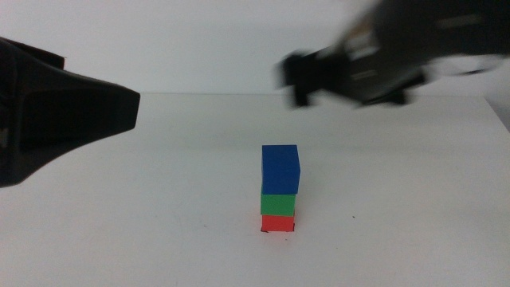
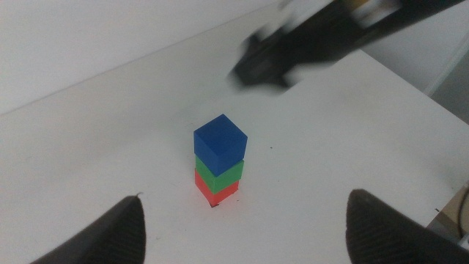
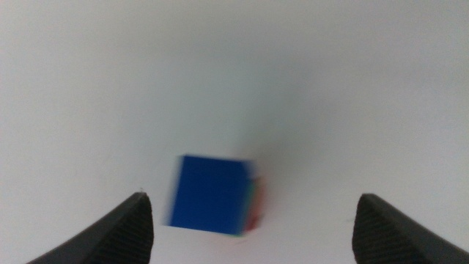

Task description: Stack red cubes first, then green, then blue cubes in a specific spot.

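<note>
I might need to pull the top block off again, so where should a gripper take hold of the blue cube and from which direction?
Probably from straight above, jaws closing on two opposite vertical faces of the blue cube. It tops the stack over the green cube and red cube, so its sides are free. A sideways approach risks toppling the stack. The right gripper, open above it, looks better placed than the left gripper.
</note>
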You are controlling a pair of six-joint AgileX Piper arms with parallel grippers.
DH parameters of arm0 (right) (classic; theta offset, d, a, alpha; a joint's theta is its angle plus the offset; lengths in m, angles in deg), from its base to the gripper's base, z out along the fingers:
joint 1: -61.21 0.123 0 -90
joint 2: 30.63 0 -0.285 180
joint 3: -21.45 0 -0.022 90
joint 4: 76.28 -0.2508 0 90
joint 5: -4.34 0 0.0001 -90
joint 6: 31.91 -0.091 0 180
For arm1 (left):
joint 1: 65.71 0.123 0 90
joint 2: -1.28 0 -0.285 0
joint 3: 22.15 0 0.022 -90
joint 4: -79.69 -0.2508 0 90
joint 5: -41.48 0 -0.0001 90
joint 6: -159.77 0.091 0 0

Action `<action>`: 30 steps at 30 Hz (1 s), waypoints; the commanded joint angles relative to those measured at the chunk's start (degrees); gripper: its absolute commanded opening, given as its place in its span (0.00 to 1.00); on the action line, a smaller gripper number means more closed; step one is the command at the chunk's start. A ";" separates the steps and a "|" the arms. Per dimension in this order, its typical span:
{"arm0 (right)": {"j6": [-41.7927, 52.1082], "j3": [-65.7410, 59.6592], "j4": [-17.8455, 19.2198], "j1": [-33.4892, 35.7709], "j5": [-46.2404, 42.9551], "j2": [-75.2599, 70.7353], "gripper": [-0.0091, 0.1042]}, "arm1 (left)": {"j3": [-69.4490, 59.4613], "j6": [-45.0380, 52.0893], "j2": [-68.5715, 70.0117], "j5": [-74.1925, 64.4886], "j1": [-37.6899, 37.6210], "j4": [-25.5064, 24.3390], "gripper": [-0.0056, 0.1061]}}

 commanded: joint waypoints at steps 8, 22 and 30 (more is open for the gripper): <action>32.11 -31.55 -10.57 -28.02 -23.62 -35.98 0.90 | -0.11 -0.12 0.13 0.90 -0.06 -0.30 0.89; 42.44 -40.82 -18.76 -36.75 -33.53 -43.89 0.90 | -0.11 -0.12 0.13 0.90 -0.06 -0.50 0.89; 42.44 -40.82 -18.76 -36.75 -33.53 -43.89 0.90 | -0.11 -0.12 0.13 0.90 -0.06 -3.40 0.89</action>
